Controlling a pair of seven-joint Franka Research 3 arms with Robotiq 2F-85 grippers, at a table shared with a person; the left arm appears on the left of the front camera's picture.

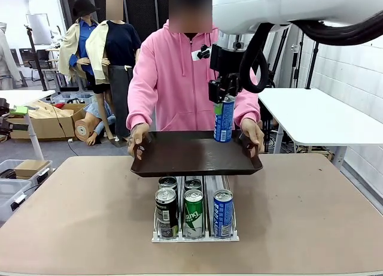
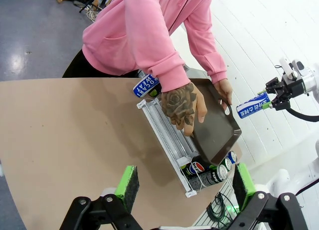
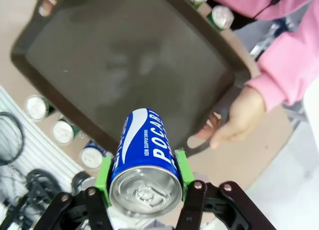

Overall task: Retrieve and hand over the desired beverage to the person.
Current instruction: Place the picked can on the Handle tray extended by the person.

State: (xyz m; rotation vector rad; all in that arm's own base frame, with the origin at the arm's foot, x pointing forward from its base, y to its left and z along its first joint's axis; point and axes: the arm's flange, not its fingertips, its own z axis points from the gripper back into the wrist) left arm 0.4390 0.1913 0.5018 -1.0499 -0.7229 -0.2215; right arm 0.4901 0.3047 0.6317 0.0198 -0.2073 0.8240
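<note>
The beverage, a tall blue Pocari Sweat can (image 1: 224,119), hangs upright over the right side of a dark tray (image 1: 179,159). My right gripper (image 1: 222,99) is shut on its top. The person (image 1: 179,78) in a pink hoodie stands at the far side and holds the tray out in both hands above the table. In the right wrist view the can (image 3: 147,155) sits between the green pads of the right gripper (image 3: 144,176), with the tray (image 3: 124,60) below it. My left gripper (image 2: 187,182) is open and high above the table, well away from the can (image 2: 251,106).
A white can rack (image 1: 194,235) stands mid-table below the tray, with several cans in three lanes, black, green and blue at the front. A white table (image 1: 317,117) is at the right. Boxes (image 1: 51,120) and bins lie at the left on the floor.
</note>
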